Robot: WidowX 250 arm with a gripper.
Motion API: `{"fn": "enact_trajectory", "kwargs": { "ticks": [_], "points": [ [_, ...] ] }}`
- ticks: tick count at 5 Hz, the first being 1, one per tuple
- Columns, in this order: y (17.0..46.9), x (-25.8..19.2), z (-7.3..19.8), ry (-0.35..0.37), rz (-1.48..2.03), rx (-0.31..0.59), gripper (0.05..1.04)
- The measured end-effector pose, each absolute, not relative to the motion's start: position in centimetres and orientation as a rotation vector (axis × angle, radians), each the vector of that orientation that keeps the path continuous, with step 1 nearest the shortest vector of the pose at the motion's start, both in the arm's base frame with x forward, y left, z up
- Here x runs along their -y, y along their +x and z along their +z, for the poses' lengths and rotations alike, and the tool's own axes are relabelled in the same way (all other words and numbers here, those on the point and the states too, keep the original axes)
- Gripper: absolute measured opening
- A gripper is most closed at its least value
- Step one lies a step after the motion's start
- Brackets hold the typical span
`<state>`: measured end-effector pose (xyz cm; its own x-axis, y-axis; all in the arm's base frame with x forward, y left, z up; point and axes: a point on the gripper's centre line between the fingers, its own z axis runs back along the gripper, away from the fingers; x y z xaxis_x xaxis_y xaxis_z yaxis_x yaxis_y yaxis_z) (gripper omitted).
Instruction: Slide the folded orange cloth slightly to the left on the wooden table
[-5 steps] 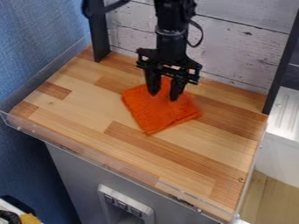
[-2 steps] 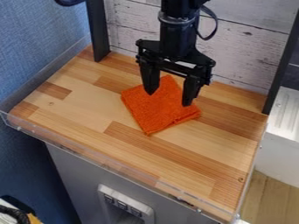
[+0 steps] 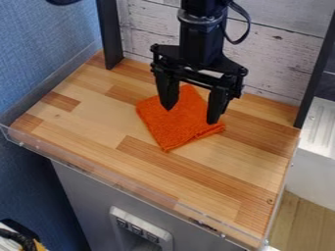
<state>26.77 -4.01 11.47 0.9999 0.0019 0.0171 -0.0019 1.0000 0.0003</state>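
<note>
Askew | orange cloth (image 3: 175,128), one corner pointing frontward | near-square, long axis unclear | gripper (image 3: 191,115) over it, jaws wide

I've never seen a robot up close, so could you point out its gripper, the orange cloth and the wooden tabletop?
Gripper (image 3: 190,115): camera view, midway between its fingertips.
Orange cloth (image 3: 180,124): camera view, near its middle.
Wooden tabletop (image 3: 98,120): camera view, bare wood left of the cloth in the picture.

Orange cloth (image 3: 171,130) partly behind tool (image 3: 190,115), arm (image 3: 200,41) cropped above.
</note>
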Motion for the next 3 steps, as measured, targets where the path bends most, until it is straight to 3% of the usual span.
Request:
{"fn": "enact_trajectory", "kwargs": {
  "ticks": [3],
  "points": [
    [26.19, 4.30, 12.08, -0.001, 0.014, 0.008, 0.999]
  ]
}}
